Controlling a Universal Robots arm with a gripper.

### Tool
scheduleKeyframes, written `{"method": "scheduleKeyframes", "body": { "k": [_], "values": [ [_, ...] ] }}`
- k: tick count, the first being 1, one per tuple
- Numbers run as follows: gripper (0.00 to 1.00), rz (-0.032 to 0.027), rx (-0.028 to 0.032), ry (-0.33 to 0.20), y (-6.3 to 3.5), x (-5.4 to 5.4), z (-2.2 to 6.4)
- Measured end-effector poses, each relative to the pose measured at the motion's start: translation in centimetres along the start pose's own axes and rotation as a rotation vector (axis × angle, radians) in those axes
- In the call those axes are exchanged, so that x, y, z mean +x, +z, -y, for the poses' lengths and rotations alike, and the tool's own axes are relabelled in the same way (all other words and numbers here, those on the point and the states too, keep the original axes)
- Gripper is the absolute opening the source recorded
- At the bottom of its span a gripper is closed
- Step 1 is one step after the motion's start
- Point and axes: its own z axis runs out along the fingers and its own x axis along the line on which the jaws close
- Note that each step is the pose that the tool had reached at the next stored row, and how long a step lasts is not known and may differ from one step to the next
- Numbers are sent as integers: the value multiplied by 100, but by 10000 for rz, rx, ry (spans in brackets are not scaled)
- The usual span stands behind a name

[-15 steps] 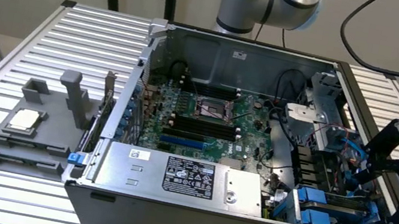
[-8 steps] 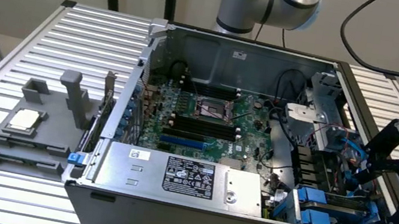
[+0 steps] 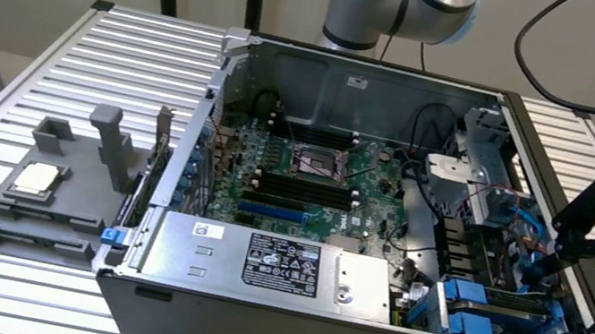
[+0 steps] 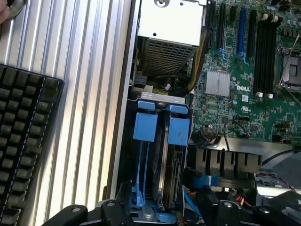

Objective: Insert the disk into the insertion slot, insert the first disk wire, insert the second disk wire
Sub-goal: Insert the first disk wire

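The insertion slot (image 3: 491, 313) is the blue-railed bay at the case's near corner on the exterior view's right. In the wrist view the bay (image 4: 157, 101) carries two blue tabs (image 4: 145, 125) side by side. Under the second tab a grey disk (image 4: 169, 165) stands on edge inside the bay, its label hidden. My gripper (image 3: 585, 311) hangs over the bay's outer end, and its black body (image 4: 164, 217) sits close to the blue frame's end. Blue disk wires (image 4: 194, 181) lie loose beside the bay.
The silver power-supply box (image 3: 270, 262) lies next to the bay. The green board (image 3: 308, 178) fills the case floor. A grey fixture holding a processor (image 3: 39, 178) sits on the ribbed table (image 3: 110, 54). A black keyboard (image 4: 23, 141) lies beside the case.
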Motion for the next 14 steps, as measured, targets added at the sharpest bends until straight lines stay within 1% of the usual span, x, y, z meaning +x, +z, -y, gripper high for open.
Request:
{"method": "scheduleKeyframes", "body": {
  "k": [2, 6, 10, 12, 13, 14],
  "values": [
    [67, 26, -7, -6, -1, 2, 29],
    [67, 66, -10, -59, 16, 6, 38],
    [67, 154, -14, -164, 36, 8, 40],
    [65, 201, -15, -207, 41, 9, 42],
    [57, 223, -15, -223, 43, 9, 43],
    [57, 250, -14, -237, 44, 9, 46]
  ]
}}
